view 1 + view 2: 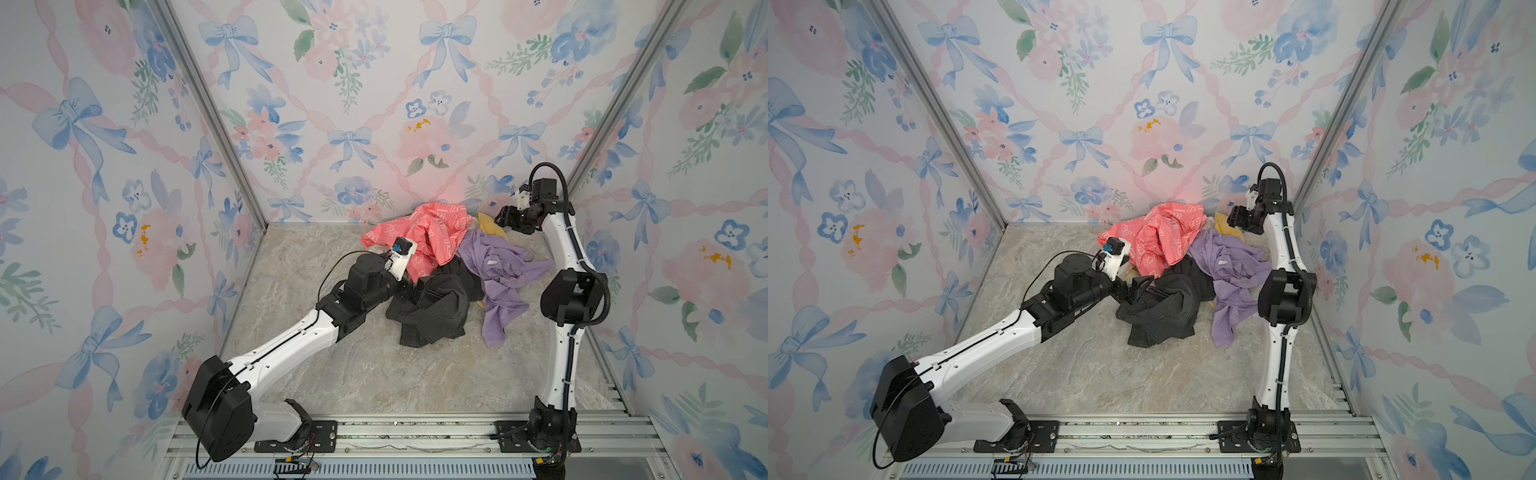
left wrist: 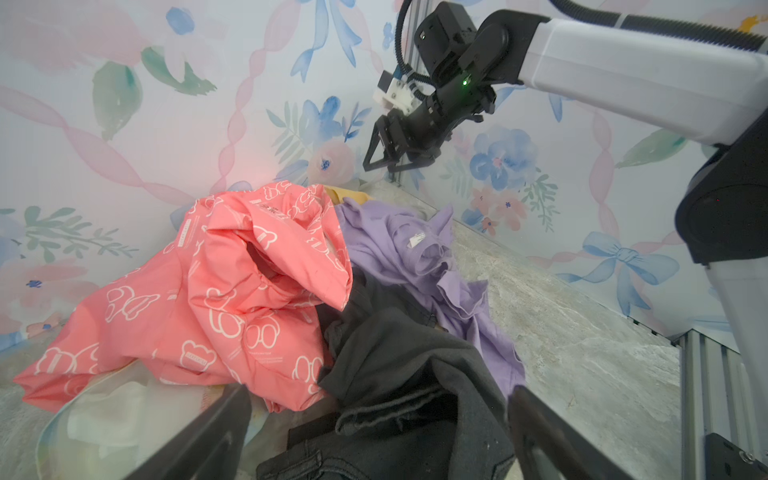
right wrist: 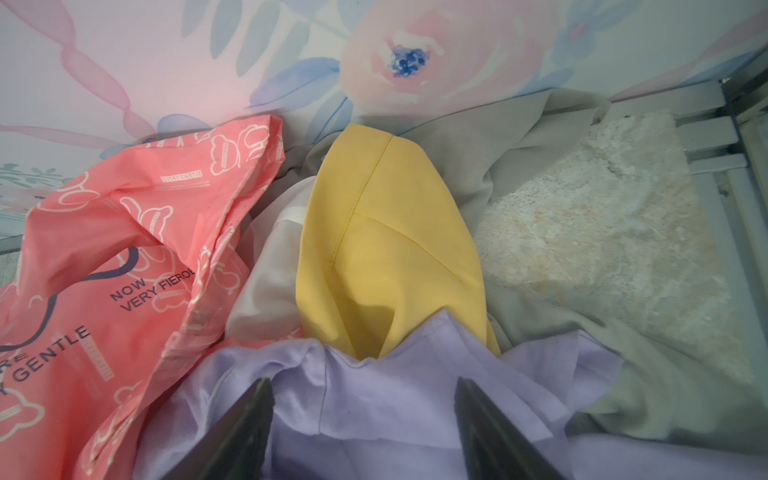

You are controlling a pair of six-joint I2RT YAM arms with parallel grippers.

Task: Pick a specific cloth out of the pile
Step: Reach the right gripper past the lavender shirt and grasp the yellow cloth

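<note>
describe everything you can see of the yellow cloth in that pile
The yellow cloth is plain mustard, smooth woven-looking fabric with stitched seams and a whitish lining showing along one side. Only a rounded fold pokes out at the far edge of the pile, close to the back wall. The lilac garment covers its near end, grey fabric lies against it behind, and the pink printed garment borders the lining. The right gripper hangs above, apart from it, jaws open.
</note>
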